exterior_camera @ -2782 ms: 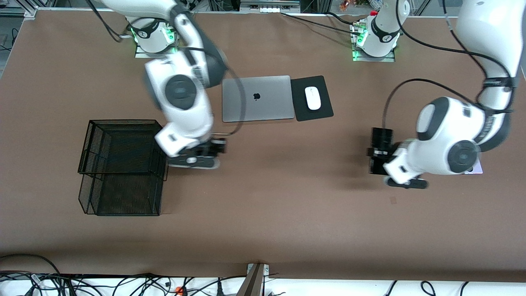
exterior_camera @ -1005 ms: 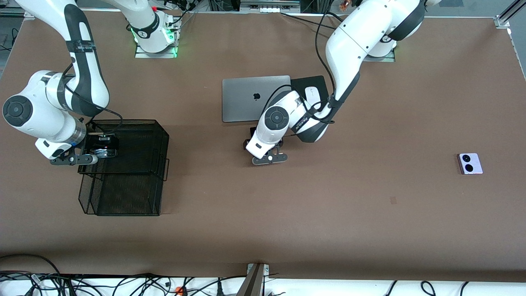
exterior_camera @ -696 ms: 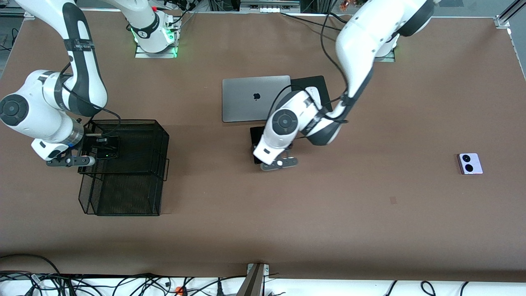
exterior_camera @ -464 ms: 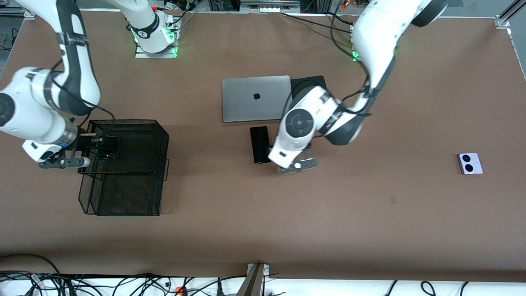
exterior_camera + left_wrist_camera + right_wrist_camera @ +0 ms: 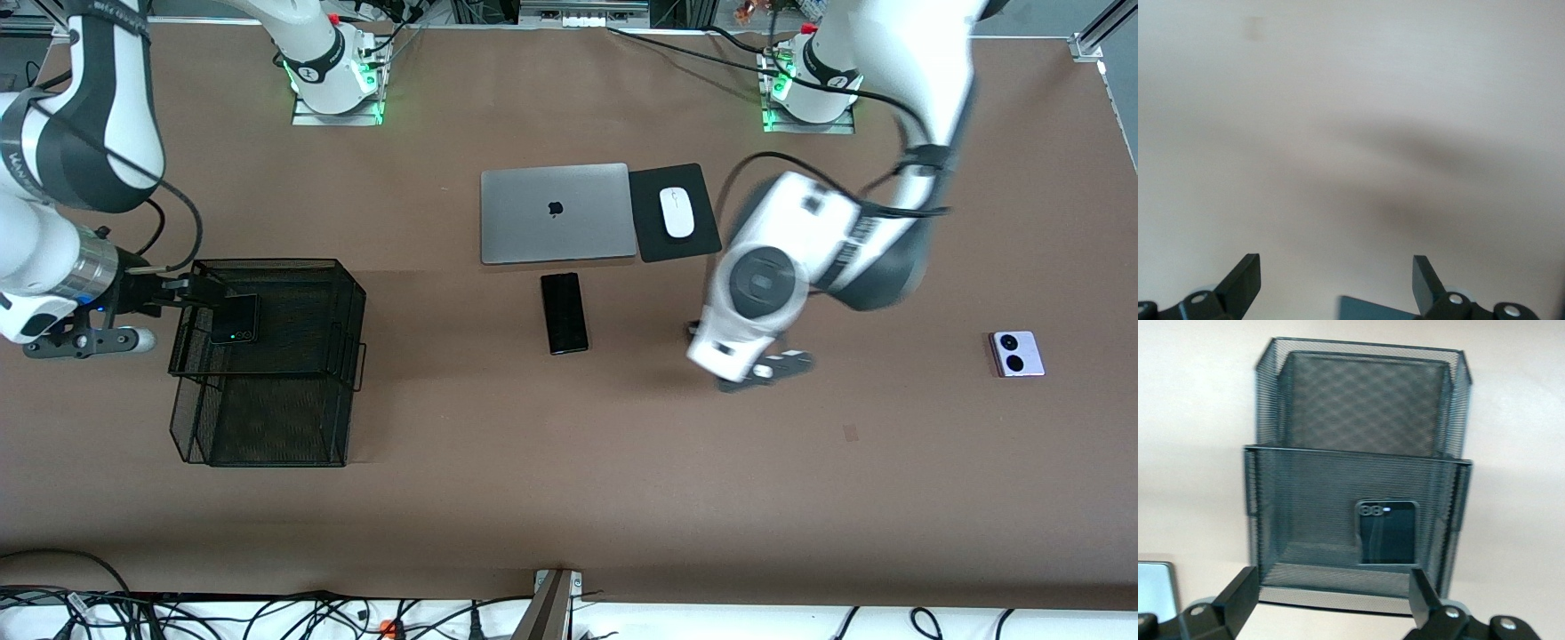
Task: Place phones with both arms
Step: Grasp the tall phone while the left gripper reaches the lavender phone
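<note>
The small square black phone point(image 5: 235, 318) lies in the black mesh basket point(image 5: 267, 262), apart from my gripper. In the right wrist view the phone point(image 5: 1386, 532) shows through the basket's mesh wall point(image 5: 1305, 493). My right gripper point(image 5: 182, 295) is open and empty just outside the basket, at the right arm's end point(image 5: 1331, 577). The long slim black phone point(image 5: 564, 313) lies flat on the table, nearer the camera than the grey laptop. The lavender-white phone point(image 5: 1017, 353) lies at the left arm's end. My left gripper point(image 5: 698, 333) is open and empty over bare table between those two phones point(image 5: 1336, 267).
The closed grey laptop point(image 5: 555, 212) sits mid-table with a white mouse point(image 5: 677, 212) on a black pad point(image 5: 702, 236) beside it. The basket has a second, lower tier point(image 5: 267, 427) nearer the camera. Cables run along the table's near edge.
My left gripper let go of the slim phone on the table and swung toward the left arm's end. My right gripper released the small black phone in the basket and drew back out.
</note>
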Tool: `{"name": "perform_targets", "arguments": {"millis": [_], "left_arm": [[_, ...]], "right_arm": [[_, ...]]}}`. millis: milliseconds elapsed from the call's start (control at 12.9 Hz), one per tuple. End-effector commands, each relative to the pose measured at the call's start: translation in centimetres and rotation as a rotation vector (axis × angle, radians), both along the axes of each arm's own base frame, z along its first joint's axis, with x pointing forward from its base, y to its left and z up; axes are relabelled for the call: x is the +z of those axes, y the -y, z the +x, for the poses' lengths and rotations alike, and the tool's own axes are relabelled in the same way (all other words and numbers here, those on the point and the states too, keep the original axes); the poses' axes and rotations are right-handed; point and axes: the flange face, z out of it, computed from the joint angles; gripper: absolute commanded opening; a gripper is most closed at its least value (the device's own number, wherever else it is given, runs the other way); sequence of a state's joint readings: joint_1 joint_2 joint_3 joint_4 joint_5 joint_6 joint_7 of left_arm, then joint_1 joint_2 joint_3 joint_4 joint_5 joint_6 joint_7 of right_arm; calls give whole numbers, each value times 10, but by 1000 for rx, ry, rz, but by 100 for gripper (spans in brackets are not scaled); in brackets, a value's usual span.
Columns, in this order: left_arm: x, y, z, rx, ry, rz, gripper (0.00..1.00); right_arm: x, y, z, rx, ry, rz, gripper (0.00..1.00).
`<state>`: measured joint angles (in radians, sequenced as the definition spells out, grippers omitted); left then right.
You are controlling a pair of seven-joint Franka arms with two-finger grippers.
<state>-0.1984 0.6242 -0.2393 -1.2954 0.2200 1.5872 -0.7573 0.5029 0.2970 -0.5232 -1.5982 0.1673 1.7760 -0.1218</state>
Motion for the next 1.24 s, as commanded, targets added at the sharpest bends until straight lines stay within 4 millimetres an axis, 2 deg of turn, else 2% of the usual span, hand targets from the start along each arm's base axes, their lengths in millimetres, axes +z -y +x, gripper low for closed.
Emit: {"name": "perform_targets", "arguments": {"millis": [0, 155, 386, 541, 618, 773, 850, 1082, 1159], "left_arm": [[-6, -85, 9, -56, -93, 2, 100], [-15, -155, 20, -115, -132, -11, 100], [-35, -219, 19, -216, -175, 181, 100], [-50, -286, 18, -252, -163, 124, 100], [-54, -323, 16, -290, -159, 83, 100], [-66, -392, 8, -314, -107, 24, 100], [-73, -416, 5, -331, -64, 10, 100], [-84, -485, -5, -367, 45, -6, 100], [-99, -508, -13, -386, 71, -32, 100]], "right_arm": [[-3, -78, -5, 8, -15, -7, 100], [-14, -146, -17, -7, -16, -26, 100], [-57, -272, -33, 17, 34, -68, 100], [-83, -346, -48, 19, 52, -64, 100], [-94, -377, -59, 27, 57, -46, 100], [-122, -425, -79, 89, 87, 7, 100], [-136, -442, -85, 97, 106, 30, 100], [-182, -465, -99, 105, 101, 31, 100], [-195, -472, -106, 120, 105, 30, 100]]}}
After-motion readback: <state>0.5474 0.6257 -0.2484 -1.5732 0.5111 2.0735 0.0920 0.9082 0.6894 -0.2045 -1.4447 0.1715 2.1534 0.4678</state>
